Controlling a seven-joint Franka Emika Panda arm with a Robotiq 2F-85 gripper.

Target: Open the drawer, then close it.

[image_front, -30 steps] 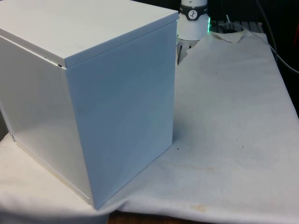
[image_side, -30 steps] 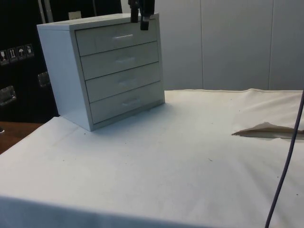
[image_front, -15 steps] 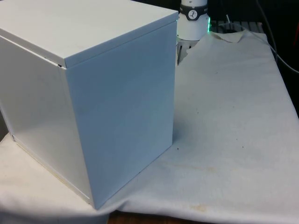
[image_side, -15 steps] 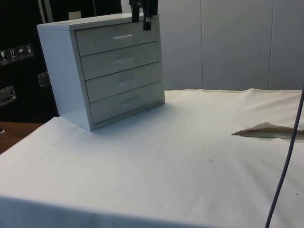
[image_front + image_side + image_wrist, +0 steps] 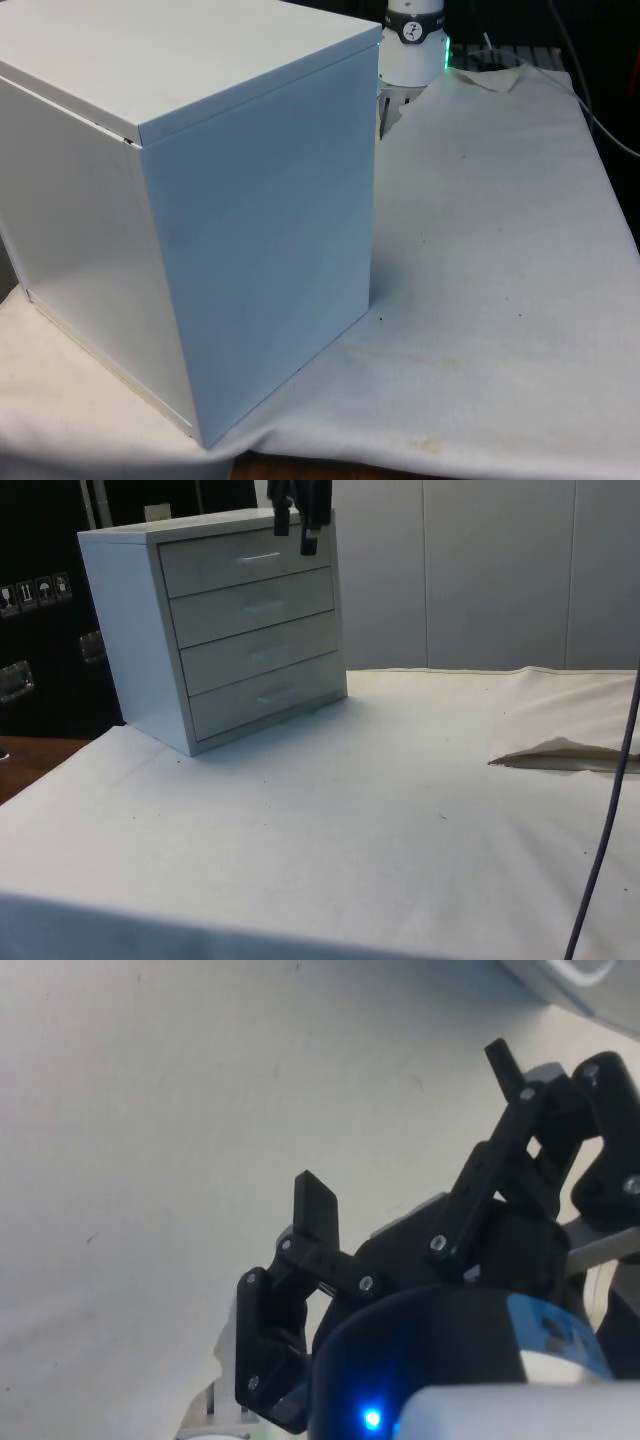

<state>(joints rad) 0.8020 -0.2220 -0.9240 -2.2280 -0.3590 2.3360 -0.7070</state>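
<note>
In the front view, you see the chest of drawers (image 5: 190,200) on the front view's left of the white cloth (image 5: 490,250), turning a plain back and side to you with no writing on either. From the side, your gripper (image 5: 295,535) hangs fingers-down in front of the top drawer (image 5: 245,558), near its upper right corner; all four drawers sit flush. In the wrist view, the gripper's (image 5: 410,1120) fingers (image 5: 318,1210) stand spread apart over bare cloth, holding nothing.

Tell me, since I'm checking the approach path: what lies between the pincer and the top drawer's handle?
Nothing; in the side view the open pincer hangs near the top drawer's handle, only bare drawer front between them.
</note>
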